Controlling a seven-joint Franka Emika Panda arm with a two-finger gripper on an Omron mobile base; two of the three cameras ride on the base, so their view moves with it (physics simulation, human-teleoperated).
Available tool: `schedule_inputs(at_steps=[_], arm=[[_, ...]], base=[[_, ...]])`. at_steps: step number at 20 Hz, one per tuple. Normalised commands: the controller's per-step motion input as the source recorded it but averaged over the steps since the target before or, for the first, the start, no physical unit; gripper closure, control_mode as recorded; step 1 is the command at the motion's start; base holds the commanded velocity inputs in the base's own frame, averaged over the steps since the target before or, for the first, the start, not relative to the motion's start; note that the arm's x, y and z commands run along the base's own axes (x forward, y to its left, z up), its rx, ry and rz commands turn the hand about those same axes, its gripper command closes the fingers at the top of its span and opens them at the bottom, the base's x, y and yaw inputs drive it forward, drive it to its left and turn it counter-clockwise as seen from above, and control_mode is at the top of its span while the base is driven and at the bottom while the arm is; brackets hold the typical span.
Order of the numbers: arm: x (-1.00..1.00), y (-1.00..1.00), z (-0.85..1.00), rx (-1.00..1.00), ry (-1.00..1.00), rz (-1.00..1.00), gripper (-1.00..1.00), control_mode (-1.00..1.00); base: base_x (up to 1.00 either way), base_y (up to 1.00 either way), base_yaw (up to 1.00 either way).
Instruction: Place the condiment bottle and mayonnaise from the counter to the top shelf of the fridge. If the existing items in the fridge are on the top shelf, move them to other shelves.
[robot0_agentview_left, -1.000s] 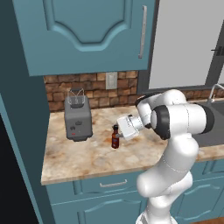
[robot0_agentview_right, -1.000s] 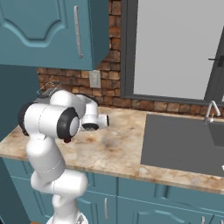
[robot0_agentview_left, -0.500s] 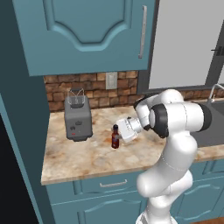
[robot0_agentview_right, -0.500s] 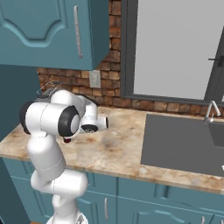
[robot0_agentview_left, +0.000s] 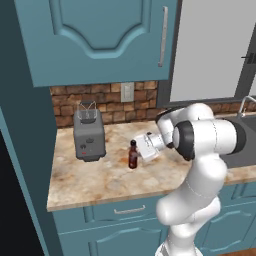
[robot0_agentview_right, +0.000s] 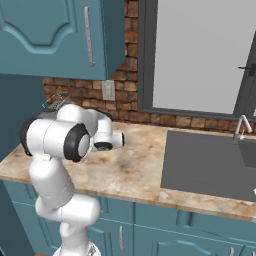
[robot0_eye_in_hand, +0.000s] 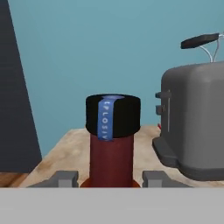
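Stood upright on the worktop (robot0_agentview_left: 100, 182), the condiment bottle (robot0_agentview_left: 133, 155), at 3 o'clock of the toaster (robot0_agentview_left: 89, 135). Gripped its body between the fingers (robot0_eye_in_hand: 64, 178), below the neck. Probably light, rigid, smooth-sided, easily tipped; best pinched low on the neck under the cap.

"PLOSIV" (partial) on condiment bottle (robot0_eye_in_hand: 112, 118) cap
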Motion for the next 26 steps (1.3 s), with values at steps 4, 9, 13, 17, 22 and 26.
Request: schedule_inputs(at_steps=[4,9,13,17,22,26], arm=[[-0.81,-0.07,0.96,0.02,-0.2,-0.03,1.0,-1.0],[-0.93,-0.2,1.0,0.0,-0.2,-0.08,1.0,-1.0],[-0.98,-0.31,1.0,0.0,-0.05,-0.12,1.0,-1.0],[-0.79,-0.21,1.0,0.0,0.02,-0.21,1.0,-1.0],[-0.74,-0.06,0.87,-0.02,0.03,-0.18,1.0,-1.0],[-0.78,-0.04,0.14,0.01,-0.16,-0.01,1.0,-1.0]], base=[[0.0,0.0,0.0],[0.0,0.0,0.0],[0.0,0.0,0.0],[0.0,0.0,0.0],[0.0,0.0,0.0],[0.0,0.0,0.0]])
